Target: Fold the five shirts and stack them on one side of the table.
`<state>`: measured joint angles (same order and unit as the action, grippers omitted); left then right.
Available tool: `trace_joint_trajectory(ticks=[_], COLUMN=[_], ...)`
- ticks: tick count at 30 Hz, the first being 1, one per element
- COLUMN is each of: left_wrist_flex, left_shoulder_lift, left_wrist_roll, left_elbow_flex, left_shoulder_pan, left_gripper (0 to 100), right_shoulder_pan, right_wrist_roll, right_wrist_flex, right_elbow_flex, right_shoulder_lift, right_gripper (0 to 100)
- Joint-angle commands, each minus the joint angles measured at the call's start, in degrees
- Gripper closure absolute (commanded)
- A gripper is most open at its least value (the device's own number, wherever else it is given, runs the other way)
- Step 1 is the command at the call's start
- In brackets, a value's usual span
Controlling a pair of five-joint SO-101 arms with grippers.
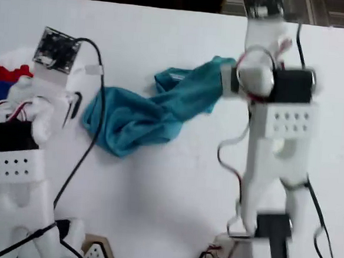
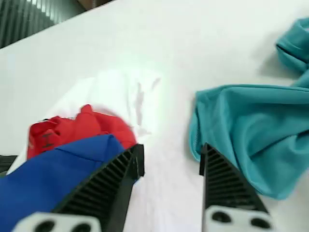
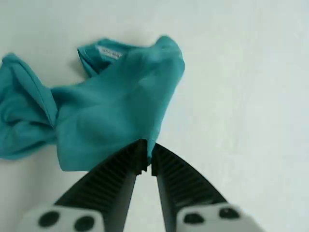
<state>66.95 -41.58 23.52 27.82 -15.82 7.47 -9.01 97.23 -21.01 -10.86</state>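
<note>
One teal shirt (image 1: 143,112) lies bunched on the table (image 1: 174,188), seen from above. Left wrist: the left gripper (image 2: 170,152) has its fingers apart beside it. Right wrist: the right gripper (image 3: 148,147) pinches its edge. Soft and floppy, probably; corners hold best.

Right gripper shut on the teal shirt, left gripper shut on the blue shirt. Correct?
No: the left gripper is open, holding nothing, per the left wrist view; the blue shirt lies beside it. The right gripper is shut on the teal shirt.
</note>
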Motion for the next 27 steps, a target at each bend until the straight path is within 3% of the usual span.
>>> trace_joint_trajectory(ticks=[1, 7, 11, 20, 27], left_wrist_flex=[-0.44, -10.9, -10.55, 14.86, 20.48], left_shoulder_lift=[-0.44, 2.29, 18.99, 56.53, 74.99], left_wrist_roll=[-0.09, -0.44, -5.19, -11.6, -11.43], left_elbow_flex=[2.95, 10.95, 1.36, -46.02, -67.82], left_shoulder_pan=[1.49, 1.49, 1.58, 13.01, 18.81], left_gripper=[79, 79, 79, 79, 79], right_shoulder_pan=[-4.53, -15.52, -23.08, -28.18, -28.18], right_wrist_roll=[-2.55, -11.6, -18.02, -20.92, -20.92], right_wrist_flex=[-7.52, -18.59, -22.11, -27.65, -27.56], right_elbow_flex=[24.62, 55.03, 68.84, 85.19, 87.03], right_shoulder_lift=[-14.99, -35.38, -46.64, -58.51, -59.12], right_gripper=[97.9, 97.9, 97.9, 97.9, 97.9])
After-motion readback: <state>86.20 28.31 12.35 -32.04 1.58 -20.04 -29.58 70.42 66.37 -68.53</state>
